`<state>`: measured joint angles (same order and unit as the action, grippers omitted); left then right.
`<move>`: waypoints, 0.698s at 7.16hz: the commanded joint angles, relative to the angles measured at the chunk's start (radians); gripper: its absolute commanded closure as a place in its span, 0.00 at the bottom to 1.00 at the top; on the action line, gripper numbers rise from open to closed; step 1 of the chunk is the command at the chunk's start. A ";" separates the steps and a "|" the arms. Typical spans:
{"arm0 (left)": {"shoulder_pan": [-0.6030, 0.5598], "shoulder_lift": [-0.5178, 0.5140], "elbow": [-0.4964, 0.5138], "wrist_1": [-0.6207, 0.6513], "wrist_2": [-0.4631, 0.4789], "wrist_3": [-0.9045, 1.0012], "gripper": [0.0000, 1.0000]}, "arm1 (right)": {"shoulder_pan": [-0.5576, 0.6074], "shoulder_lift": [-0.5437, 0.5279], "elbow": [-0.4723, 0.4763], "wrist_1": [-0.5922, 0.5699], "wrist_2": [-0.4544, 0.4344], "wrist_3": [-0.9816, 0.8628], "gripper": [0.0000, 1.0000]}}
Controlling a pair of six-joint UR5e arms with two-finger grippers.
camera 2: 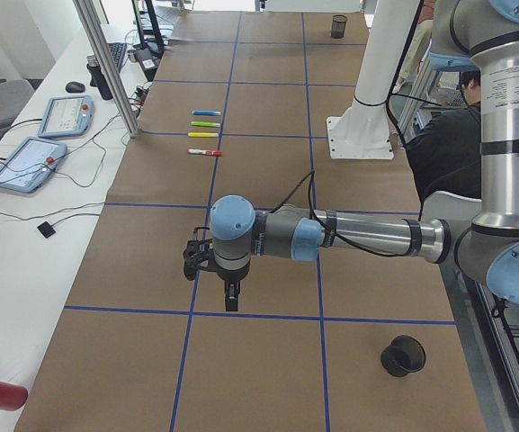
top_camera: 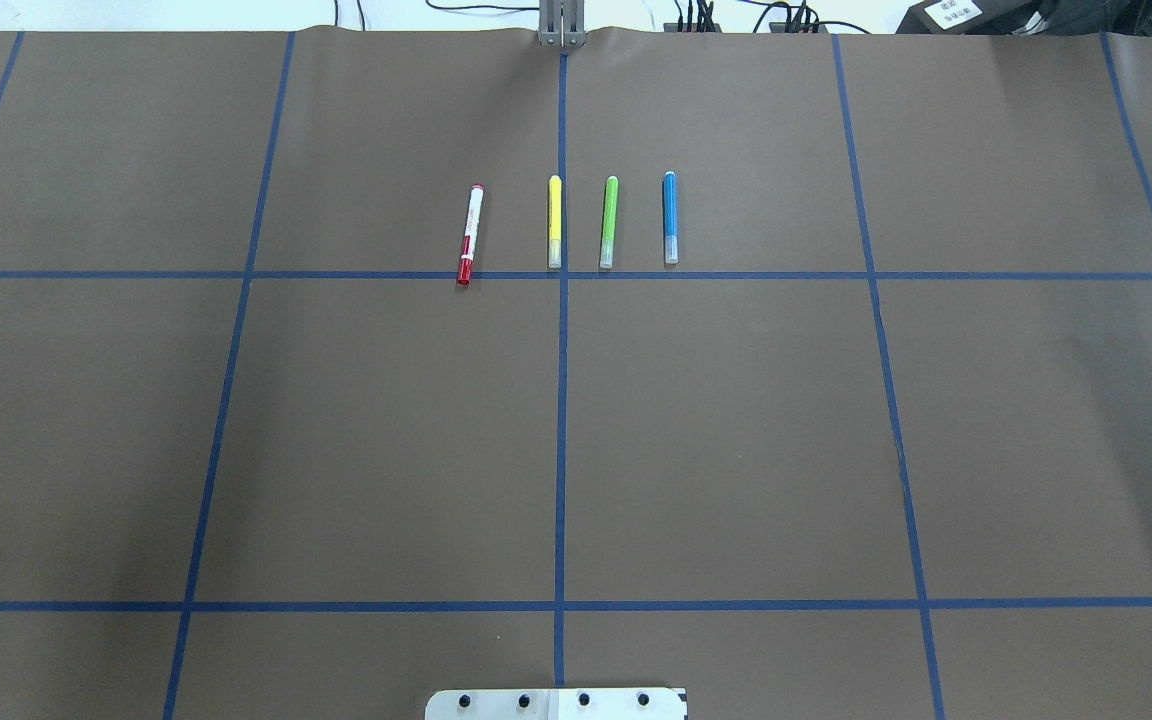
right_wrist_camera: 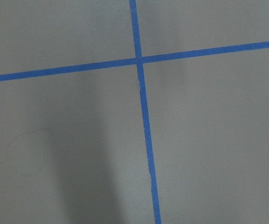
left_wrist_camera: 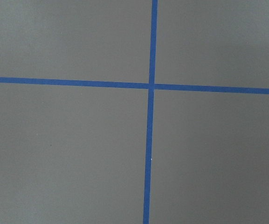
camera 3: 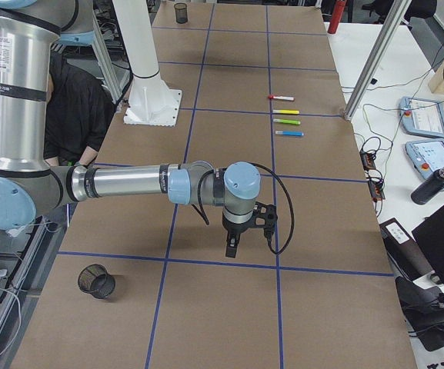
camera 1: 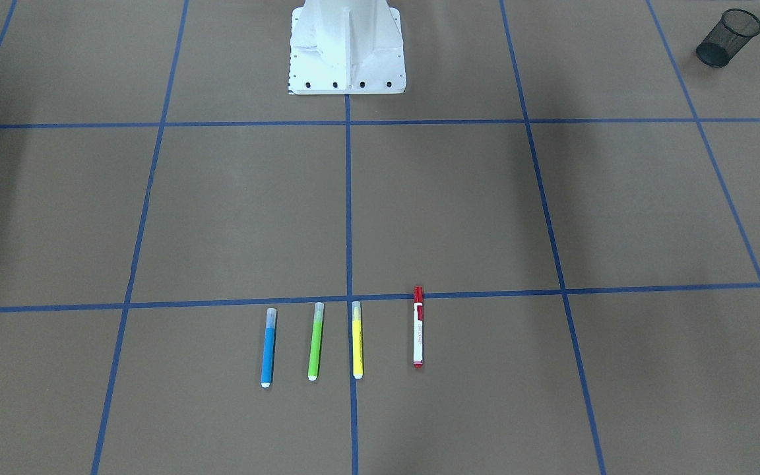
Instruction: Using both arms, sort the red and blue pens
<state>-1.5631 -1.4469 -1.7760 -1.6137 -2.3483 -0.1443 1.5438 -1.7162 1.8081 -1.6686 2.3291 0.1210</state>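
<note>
The red pen [camera 1: 418, 326] [top_camera: 469, 234], white-barrelled with a red cap, and the blue pen [camera 1: 268, 348] [top_camera: 670, 217] lie flat at the two ends of a row of markers on the brown table. Neither arm shows in the overhead or front views. In the left side view my left gripper [camera 2: 230, 297] hangs point-down over a tape line, far from the pens [camera 2: 204, 153]. In the right side view my right gripper [camera 3: 232, 247] hangs the same way, far from the blue pen [camera 3: 289, 133]. I cannot tell whether either is open or shut. Both wrist views show only brown paper and blue tape.
A green marker [camera 1: 315, 341] and a yellow marker [camera 1: 357, 340] lie between the two pens. A black mesh cup [camera 1: 728, 37] [camera 2: 403, 355] stands near my left arm, another [camera 3: 97, 281] near my right. The white robot base [camera 1: 347, 59] sits mid-table. A person [camera 3: 75, 100] sits behind it.
</note>
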 commanded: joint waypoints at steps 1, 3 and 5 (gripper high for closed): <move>0.002 0.002 0.001 0.000 0.000 0.000 0.00 | 0.012 -0.011 0.002 0.000 -0.001 -0.021 0.00; 0.000 0.003 0.003 0.000 0.000 0.005 0.00 | 0.013 -0.013 -0.001 0.000 -0.001 -0.021 0.00; 0.002 0.002 0.007 0.000 0.000 0.002 0.00 | 0.013 -0.010 -0.001 0.001 -0.001 -0.020 0.00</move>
<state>-1.5622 -1.4440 -1.7718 -1.6139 -2.3484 -0.1419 1.5567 -1.7272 1.8073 -1.6687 2.3285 0.1001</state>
